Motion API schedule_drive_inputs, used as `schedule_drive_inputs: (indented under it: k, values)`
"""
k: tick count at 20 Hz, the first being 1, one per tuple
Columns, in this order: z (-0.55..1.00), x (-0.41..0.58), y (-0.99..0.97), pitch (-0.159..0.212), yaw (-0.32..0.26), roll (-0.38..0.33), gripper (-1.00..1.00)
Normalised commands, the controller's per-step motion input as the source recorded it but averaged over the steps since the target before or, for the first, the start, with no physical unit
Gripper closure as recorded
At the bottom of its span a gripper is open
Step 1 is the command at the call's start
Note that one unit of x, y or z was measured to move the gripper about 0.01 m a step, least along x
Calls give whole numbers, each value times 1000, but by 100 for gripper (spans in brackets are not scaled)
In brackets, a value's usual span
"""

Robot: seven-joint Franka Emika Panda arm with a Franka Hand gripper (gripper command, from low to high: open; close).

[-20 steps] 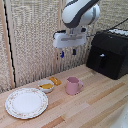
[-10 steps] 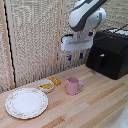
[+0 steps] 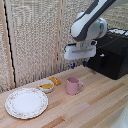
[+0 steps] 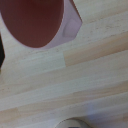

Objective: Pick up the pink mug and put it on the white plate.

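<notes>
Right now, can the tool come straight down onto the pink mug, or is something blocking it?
Probably yes. The tool hangs in the air above the pink mug, with nothing between them. The small white bowl sits apart from the mug on the exterior view's left, and the black appliance stands well off on the right.

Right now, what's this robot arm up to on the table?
The Franka arm holds its end effector in the air above the pink mug, not touching it. The mug stands upright on the wooden table, next to a small white bowl with yellow contents. The white platter sits bare toward the exterior view's left. Nothing is grasped yet.
</notes>
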Motion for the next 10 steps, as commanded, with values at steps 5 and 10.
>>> schedule_drive_inputs:
  k: [5,10]
  values:
    - [-399,0,-123,0,108,-2,-100]
    - [-402,0,-142,0,164,-5,-100]
